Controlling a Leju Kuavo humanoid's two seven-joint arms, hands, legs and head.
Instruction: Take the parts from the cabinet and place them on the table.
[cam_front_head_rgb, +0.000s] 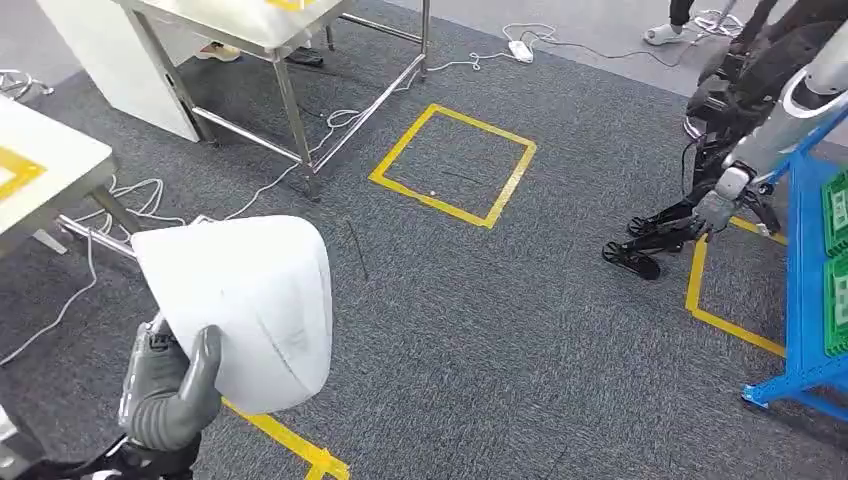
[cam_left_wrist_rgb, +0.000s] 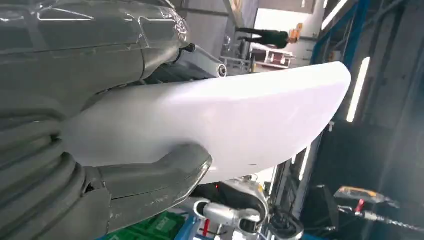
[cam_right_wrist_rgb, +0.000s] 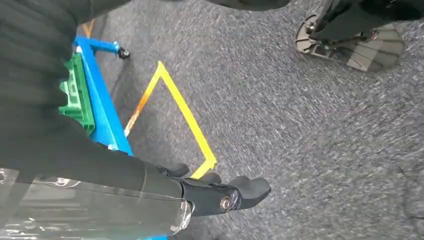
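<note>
one white part (cam_front_head_rgb: 245, 305), lower left of frame, clamped in left hand (cam_front_head_rgb: 170, 385) for carrying to table (cam_front_head_rgb: 40, 165); right hand (cam_right_wrist_rgb: 220, 192) empty, fingers loosely apart.

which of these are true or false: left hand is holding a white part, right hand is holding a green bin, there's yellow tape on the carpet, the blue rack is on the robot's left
The left hand is holding a white part: true.
The right hand is holding a green bin: false; it holds nothing and hangs over the grey carpet.
Yellow tape squares mark the carpet: true.
The blue rack stands on the robot's left: false; it is on the right, with green bins in it.
</note>
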